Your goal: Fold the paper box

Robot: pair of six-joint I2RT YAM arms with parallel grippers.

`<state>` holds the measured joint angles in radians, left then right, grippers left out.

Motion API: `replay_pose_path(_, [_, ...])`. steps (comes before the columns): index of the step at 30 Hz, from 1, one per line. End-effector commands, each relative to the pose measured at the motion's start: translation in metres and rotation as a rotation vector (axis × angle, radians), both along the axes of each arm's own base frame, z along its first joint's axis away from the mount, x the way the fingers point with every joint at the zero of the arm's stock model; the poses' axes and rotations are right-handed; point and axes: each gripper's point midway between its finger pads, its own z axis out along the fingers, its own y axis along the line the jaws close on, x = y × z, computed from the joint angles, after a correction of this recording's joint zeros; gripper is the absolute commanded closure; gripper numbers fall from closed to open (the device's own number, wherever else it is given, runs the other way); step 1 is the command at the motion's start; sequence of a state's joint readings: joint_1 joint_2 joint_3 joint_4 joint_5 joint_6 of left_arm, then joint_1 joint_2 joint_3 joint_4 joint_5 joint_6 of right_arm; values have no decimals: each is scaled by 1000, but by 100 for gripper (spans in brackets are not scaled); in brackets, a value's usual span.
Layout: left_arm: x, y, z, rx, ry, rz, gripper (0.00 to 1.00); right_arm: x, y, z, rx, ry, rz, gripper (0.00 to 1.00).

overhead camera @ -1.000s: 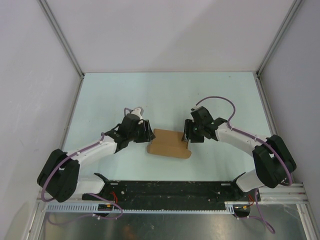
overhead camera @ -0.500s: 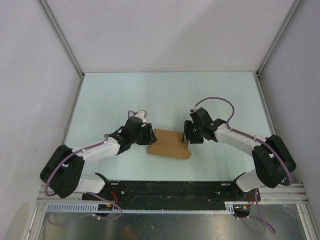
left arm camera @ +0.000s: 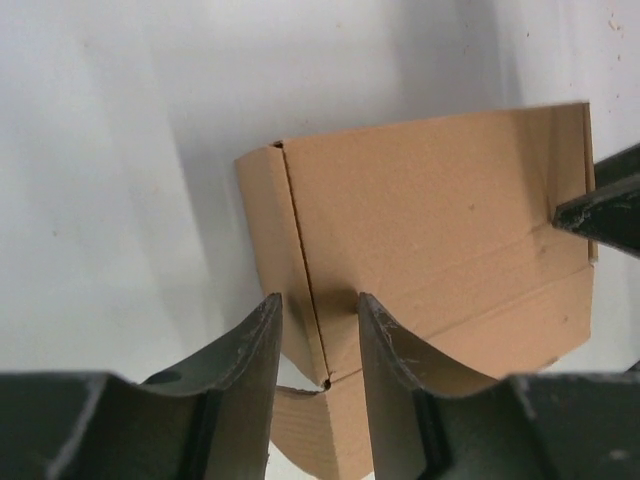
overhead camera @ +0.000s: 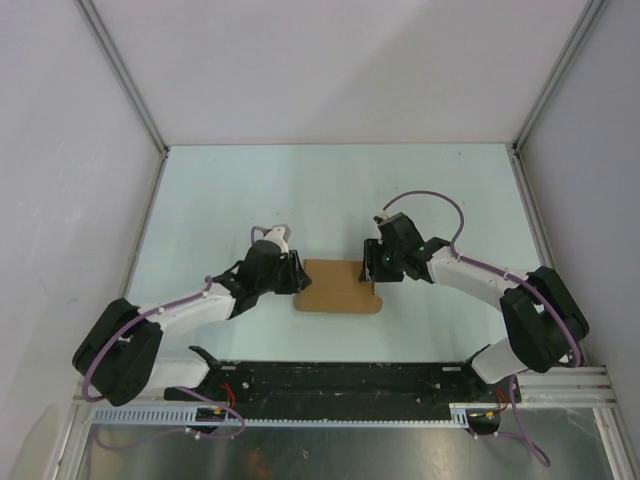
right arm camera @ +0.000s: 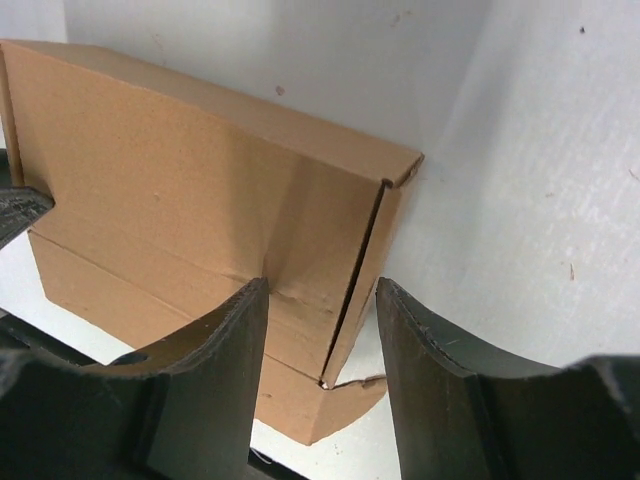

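Note:
The brown paper box (overhead camera: pixel 338 288) lies on the table between my two grippers, partly folded, with its side flaps raised. My left gripper (overhead camera: pixel 298 279) is at the box's left end. In the left wrist view the left gripper (left arm camera: pixel 318 325) is open and its fingers (left arm camera: pixel 250 350) straddle the raised left flap of the box (left arm camera: pixel 430 230) without pinching it. My right gripper (overhead camera: pixel 372 272) is at the box's right end. In the right wrist view the right gripper (right arm camera: pixel 322 330) is open and straddles the raised right flap of the box (right arm camera: pixel 200 190).
The pale table (overhead camera: pixel 330 190) is enclosed by white walls at the back and both sides. The black base rail (overhead camera: pixel 340 380) runs along the near edge behind the arms. A rounded tab of the box (right arm camera: pixel 330 405) sticks out towards the near side.
My left gripper has barely moved at the box's left flap. My right gripper has barely moved at the right flap. The box has turned slightly counter-clockwise.

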<state>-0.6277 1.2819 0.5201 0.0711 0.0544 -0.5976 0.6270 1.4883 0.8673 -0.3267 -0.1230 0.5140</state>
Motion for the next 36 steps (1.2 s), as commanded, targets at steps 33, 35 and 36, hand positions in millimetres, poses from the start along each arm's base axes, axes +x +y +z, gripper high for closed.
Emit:
replay_pose_path(33, [-14, 12, 63, -48, -156, 31, 43, -2, -19, 54, -52, -178, 117, 23])
replay_pose_path(35, [-7, 8, 68, -12, -185, -5, 44, -7, -23, 56, -36, -204, 97, 23])
replay_pose_path(36, [0, 3, 81, -15, -215, -17, 45, -9, -23, 56, -21, -205, 82, 23])
